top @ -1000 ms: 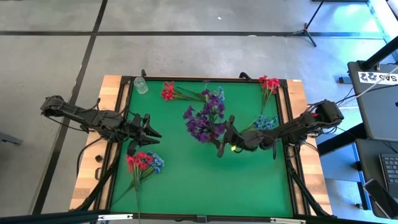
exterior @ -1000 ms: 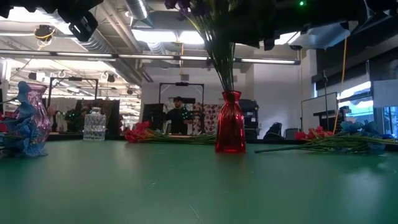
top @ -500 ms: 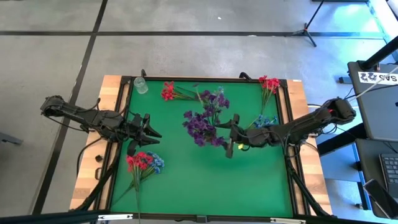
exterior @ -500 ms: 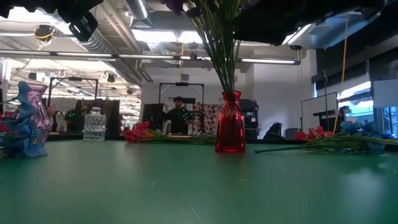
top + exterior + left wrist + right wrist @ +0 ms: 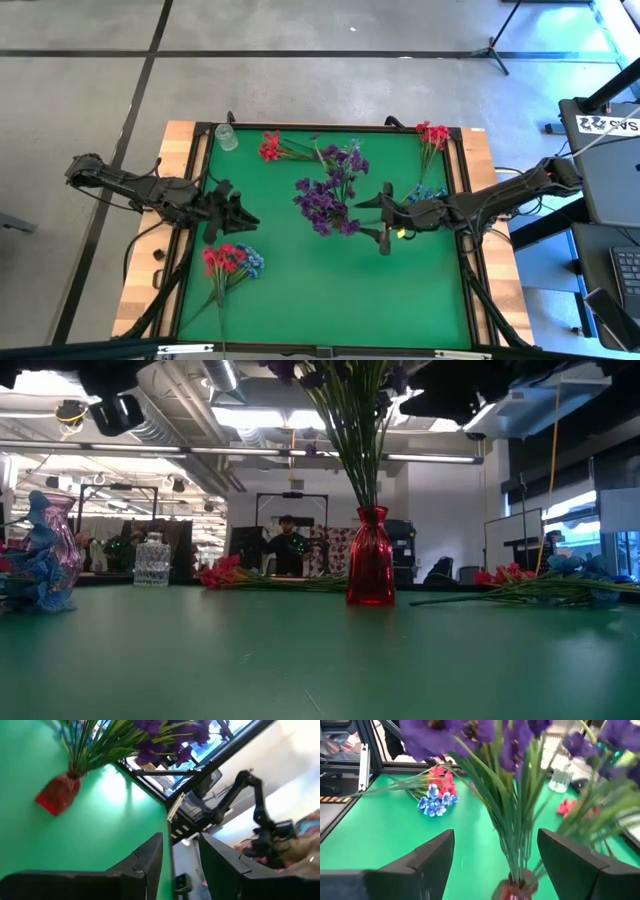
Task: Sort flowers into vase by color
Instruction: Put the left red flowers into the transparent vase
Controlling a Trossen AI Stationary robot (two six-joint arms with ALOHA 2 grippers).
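From above we see the green table [image 5: 320,290] with a bunch of dark purple flowers [image 5: 328,197] standing near its middle; the vase that holds them is hidden under the blossoms here. The right gripper [image 5: 386,218] hangs just beside that bunch, on its right side, with its two fingers spread wide apart and nothing between them. The left gripper [image 5: 235,208] waits over the table's left part, above a red and blue bunch [image 5: 230,263] lying near the left edge. A red sprig [image 5: 270,147] lies at the far edge beside a small clear glass vase [image 5: 226,137], and more red flowers [image 5: 432,135] lie in the far right corner with blue ones [image 5: 425,196] below them. At table height we see a red vase [image 5: 370,570] upright in the middle with green stems [image 5: 357,435] rising out of it, a purple vase [image 5: 52,550] with blue blossoms at the left, and a person [image 5: 287,547] far off in the room. In the left wrist view the fingers [image 5: 147,862] stand partly apart and empty, with the red vase farther off. In the right wrist view the fingers [image 5: 436,852] are wide apart, the purple blossoms [image 5: 470,735] and stems just ahead.
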